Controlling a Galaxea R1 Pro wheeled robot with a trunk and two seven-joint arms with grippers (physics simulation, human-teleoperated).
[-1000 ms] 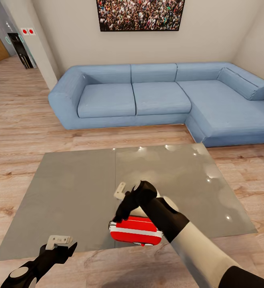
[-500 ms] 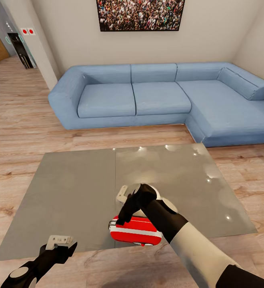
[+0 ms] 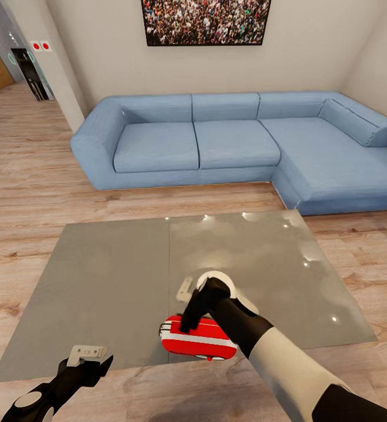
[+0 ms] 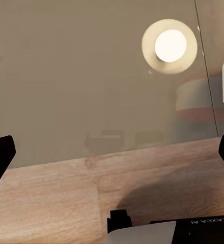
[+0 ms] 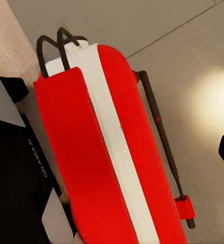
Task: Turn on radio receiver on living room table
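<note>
The radio receiver [image 3: 198, 341] lies on the worktop [image 3: 111, 275] close to its near edge, a little right of the seam between the two grey panels, inside the living room with the blue sofa [image 3: 234, 146] along the far wall. The right tool [image 3: 187, 306] is down at the radio's far left corner, its dark fingers against the red top; the head view does not settle how the jaws stand, but the right wrist view has the robot's own black base alongside the red body and one finger only as a sliver at the frame's edge, so they look spread with the radio [image 5: 107, 152] partly between them, not pinching it. The step in hand appears to be a press or nudge on the radio to switch it on. To do it well, the contact should be small and straight down onto the control, not sideways, since the glossy case so near the edge would likely skid on the slick surface. The left tool [image 3: 88, 357] hangs off the near edge, apart from the radio, jaws spread, as its widely separated fingertips in the left wrist view suggest. The right wrist view gives what the head view hides: the thin handle [image 5: 58, 43] and a slim rod along one side. The left wrist view adds the lamp's reflection [image 4: 169, 46] in the glass.
</note>
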